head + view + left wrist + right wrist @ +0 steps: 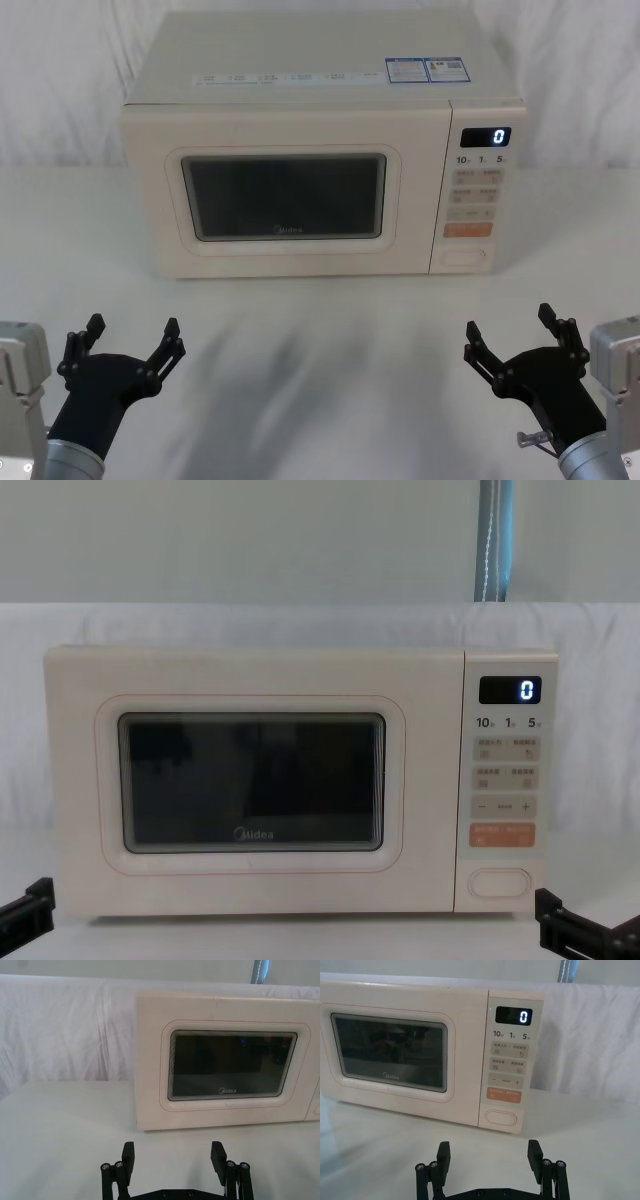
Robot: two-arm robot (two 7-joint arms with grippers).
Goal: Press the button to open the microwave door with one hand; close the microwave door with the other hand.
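A cream microwave stands at the back of the table. Its door [285, 195] [232, 1067] [390, 1052] [250, 780] with dark glass window and Midea logo is closed flush with the body. The wide pill-shaped button [465, 257] [501, 1117] [500, 882] sits at the bottom of the control panel, below the orange key. My left gripper [133, 335] [173, 1156] hovers open low at the front left, well short of the door. Open too, my right gripper [511, 327] [489, 1155] is at the front right, in front of the panel and apart from it.
The display [485, 137] reads 0. A white cloth covers the table [320, 330] and the backdrop. A stretch of bare tabletop lies between both grippers and the microwave front. A blue-grey strap [493, 540] hangs behind the microwave.
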